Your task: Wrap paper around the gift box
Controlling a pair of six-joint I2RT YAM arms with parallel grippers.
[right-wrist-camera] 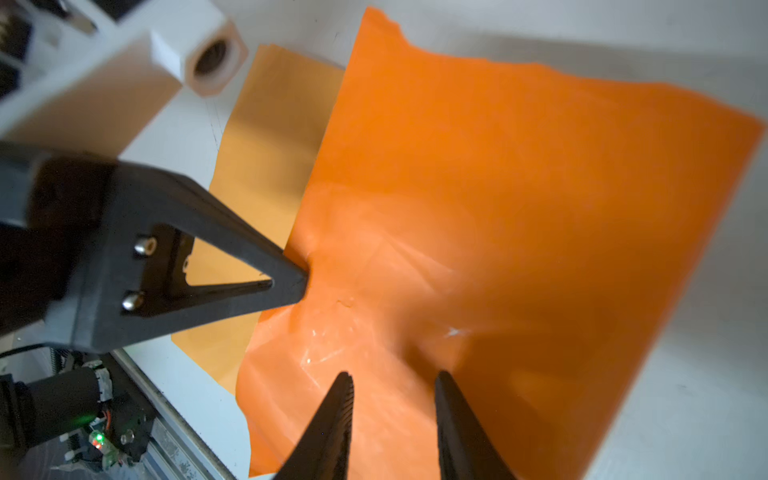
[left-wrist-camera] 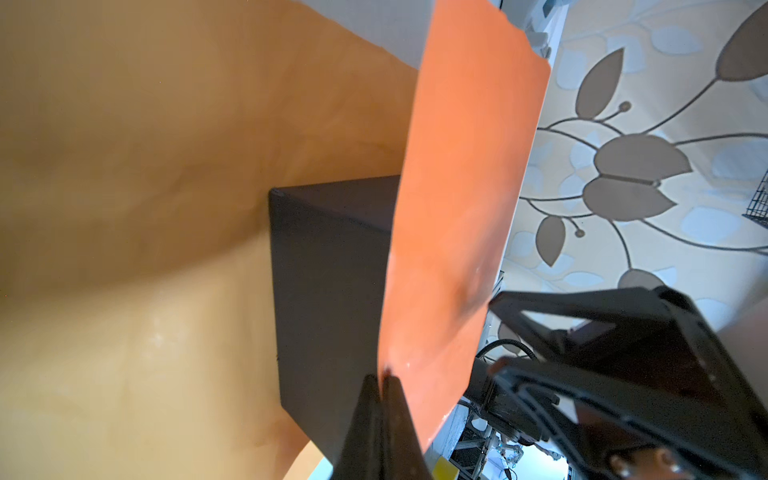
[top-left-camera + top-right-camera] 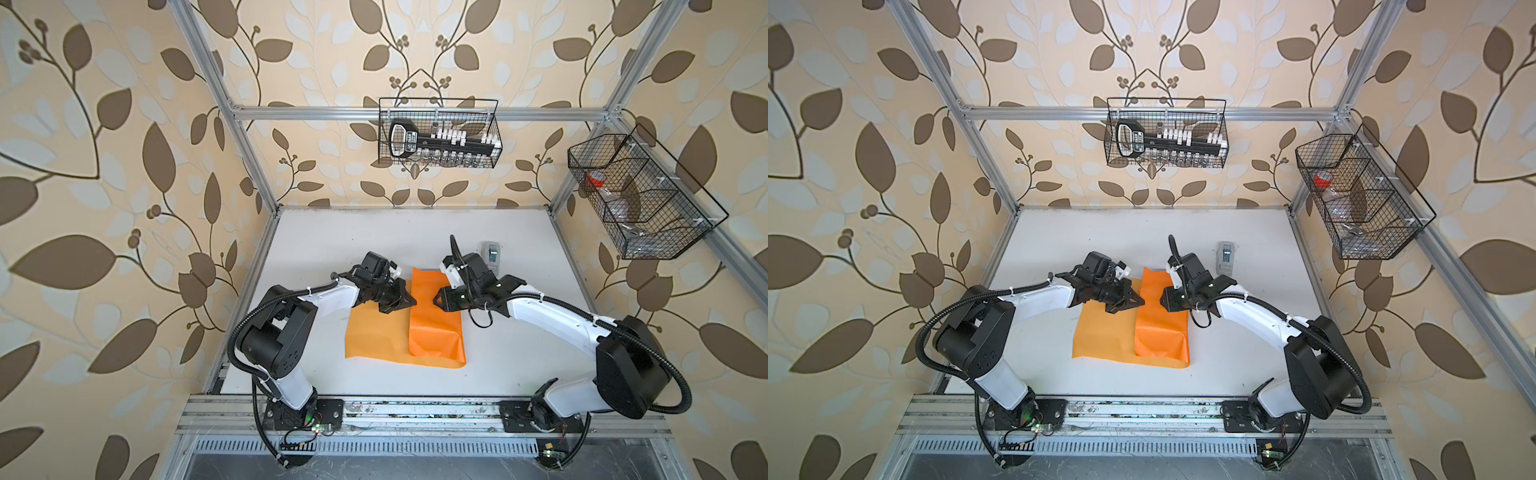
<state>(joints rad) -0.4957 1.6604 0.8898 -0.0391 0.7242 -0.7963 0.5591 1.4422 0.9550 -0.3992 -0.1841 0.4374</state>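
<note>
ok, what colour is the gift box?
Black. The gift box shows best in the left wrist view, partly behind the paper.

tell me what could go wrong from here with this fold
1. The left claw pinches only the very edge of the paper; the thin sheet could tear or slip out if pulled.
2. The right claw is open, gripping nothing, so the gift box could shift under the paper.

There is one sheet of paper [image 3: 374, 336]. One gift box [image 2: 328, 291] sits under the paper's folded flap, and one tape dispenser [image 3: 491, 252] lies beyond the paper. Two wire baskets hang above it: back basket [image 3: 457, 162], side basket [image 3: 665, 241]. Two arms flank the paper: left arm [image 3: 332, 297], right arm [image 3: 548, 311].
</note>
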